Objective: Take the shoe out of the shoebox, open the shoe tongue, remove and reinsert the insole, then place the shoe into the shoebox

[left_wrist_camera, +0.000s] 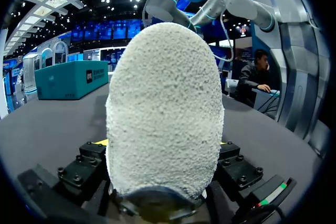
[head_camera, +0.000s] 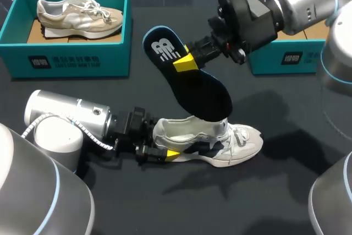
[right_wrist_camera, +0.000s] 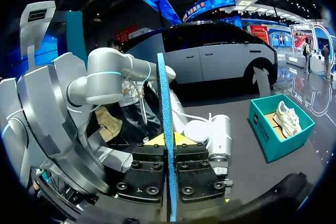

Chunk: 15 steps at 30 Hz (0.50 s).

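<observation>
A white shoe with dark side panels lies on its sole on the black table, toe to the right. My left gripper is closed around its heel, which fills the space between the fingers in the left wrist view. Above the shoe, my right gripper is shut on a dark blue insole. The insole slopes down with its toe end well above the shoe's opening. It shows edge-on in the right wrist view, pinched between the yellow tips. A teal shoebox stands at the back right, partly hidden by my right arm.
A second teal shoebox at the back left holds a beige shoe; this shoebox also appears in the right wrist view. The black table runs on in front of the white shoe.
</observation>
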{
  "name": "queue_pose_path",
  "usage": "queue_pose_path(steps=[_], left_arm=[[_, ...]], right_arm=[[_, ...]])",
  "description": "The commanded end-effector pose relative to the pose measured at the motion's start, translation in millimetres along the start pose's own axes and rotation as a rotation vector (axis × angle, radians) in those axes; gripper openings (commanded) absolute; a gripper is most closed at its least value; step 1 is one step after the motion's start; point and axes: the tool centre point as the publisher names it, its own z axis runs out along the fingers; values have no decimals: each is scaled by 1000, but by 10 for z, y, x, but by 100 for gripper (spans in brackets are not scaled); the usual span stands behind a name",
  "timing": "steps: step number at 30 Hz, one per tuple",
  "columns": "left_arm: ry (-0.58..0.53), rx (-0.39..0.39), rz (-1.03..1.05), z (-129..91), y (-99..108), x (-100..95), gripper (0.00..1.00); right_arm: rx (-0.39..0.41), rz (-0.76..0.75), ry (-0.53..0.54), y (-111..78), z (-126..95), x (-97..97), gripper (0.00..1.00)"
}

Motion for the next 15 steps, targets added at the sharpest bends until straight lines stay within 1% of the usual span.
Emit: queue_pose_path(steps=[1,2,4,5,9,15], left_arm=[[-1,-2,0,25,24,15,0],[-1,-2,0,25,24,15,0],[-1,-2,0,25,24,15,0],[-1,-2,0,25,24,15,0],[-1,-2,0,25,24,15,0],[-1,-2,0,25,24,15,0]], right_arm=[[-62,16,-41,-66,-3,56,0],[-85,41,-65,-85,-21,89,0],[-135,78,-62,-118,-50,136,0],[-135,81,-71,-126,-63,167,0],[-209,126,-114,-183,-127,299,0],[-271,152,-169,-236,-197,465,0]])
